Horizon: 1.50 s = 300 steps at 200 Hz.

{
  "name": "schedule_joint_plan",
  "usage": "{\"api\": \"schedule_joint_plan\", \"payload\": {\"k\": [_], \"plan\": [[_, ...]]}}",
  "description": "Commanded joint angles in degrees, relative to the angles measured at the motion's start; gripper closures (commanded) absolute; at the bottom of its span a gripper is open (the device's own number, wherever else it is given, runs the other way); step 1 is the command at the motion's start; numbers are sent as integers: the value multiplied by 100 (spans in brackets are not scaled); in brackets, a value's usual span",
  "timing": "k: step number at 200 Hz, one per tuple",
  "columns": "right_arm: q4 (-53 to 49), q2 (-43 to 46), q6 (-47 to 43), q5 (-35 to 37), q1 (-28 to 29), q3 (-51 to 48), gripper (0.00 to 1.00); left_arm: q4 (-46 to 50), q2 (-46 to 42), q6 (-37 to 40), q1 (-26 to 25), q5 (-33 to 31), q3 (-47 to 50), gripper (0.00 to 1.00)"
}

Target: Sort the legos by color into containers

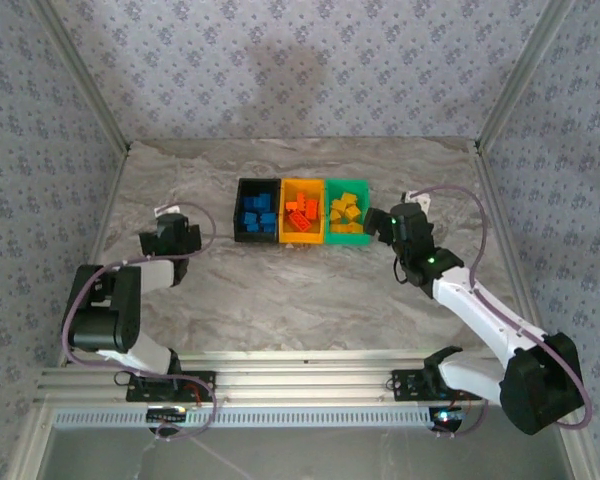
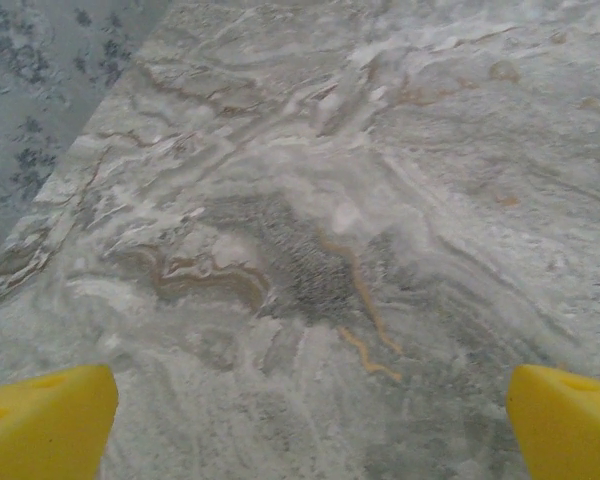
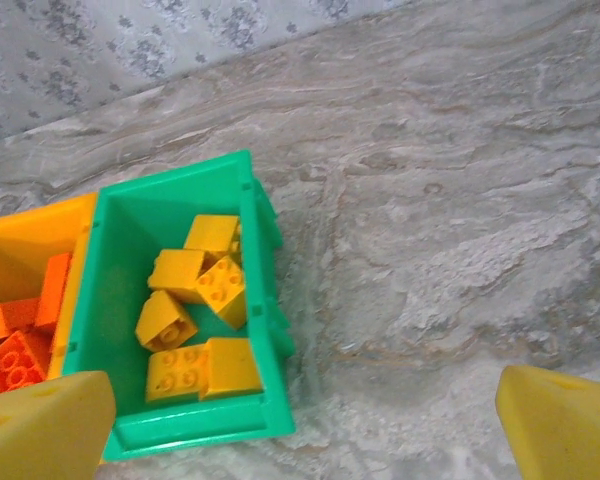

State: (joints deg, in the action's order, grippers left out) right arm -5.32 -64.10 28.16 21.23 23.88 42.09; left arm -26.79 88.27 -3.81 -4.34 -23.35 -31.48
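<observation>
Left gripper [image 2: 310,425], spread, hovers over marble table [image 2: 330,200]; right gripper [image 3: 305,430], spread, has the green bin [image 3: 120,255] of yellow legos [image 3: 220,285] at ten o'clock.

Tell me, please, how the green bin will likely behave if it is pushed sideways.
The green bin looks like rigid plastic, so it would probably slide rather than bend. It is broad and holds a few yellow bricks, so tipping seems unlikely. It sits against the orange bin, which would likely move too.

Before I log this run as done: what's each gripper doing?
Left gripper: open, holding nothing.
Right gripper: open, holding nothing.
</observation>
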Motion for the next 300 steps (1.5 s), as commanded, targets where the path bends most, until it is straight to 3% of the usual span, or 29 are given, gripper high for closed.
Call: {"api": "schedule_joint_plan", "payload": {"k": [1, 29, 34, 44, 54, 100, 155, 196, 208, 218, 230, 300], "plan": [[293, 188, -263, 190, -214, -249, 0, -1314, -202, 331, 29, 642, 418, 0], [829, 433, -390, 28, -557, -666, 0, -2078, -34, 215, 432, 1745, 818, 0], [893, 486, -456, -11, -601, -720, 0, -2442, 88, 244, 434, 1740, 889, 0], [1034, 596, -710, -98, -694, -824, 0, -1841, -70, 216, 434, 1775, 747, 0], [1297, 721, -1108, -102, -726, -961, 0, -2257, 39, 223, 434, 1763, 844, 0], [2217, 778, -2294, 108, -1329, -1583, 0, -2011, -30, 217, 443, 1781, 793, 0], [4699, -886, -2714, -851, -2373, -2402, 0, -2050, -16, 223, 443, 1776, 801, 0], [6202, -2482, -2883, -1093, -2385, -2341, 0, -2039, -21, 216, 446, 1788, 801, 0], [5084, -2256, -2801, -1095, -2398, -2000, 0, -2041, -19, 223, 449, 1788, 794, 0], [5656, -2387, -2798, -1308, -2499, -2146, 0, -2037, -18, 220, 449, 1790, 793, 0], [5239, -2285, -2790, -1234, -2473, -2038, 0, -2040, -21, 221, 450, 1789, 794, 0], [5418, -2319, -2799, -1159, -2447, -2082, 0, -2041, -19, 219, 451, 1788, 793, 0]]}}
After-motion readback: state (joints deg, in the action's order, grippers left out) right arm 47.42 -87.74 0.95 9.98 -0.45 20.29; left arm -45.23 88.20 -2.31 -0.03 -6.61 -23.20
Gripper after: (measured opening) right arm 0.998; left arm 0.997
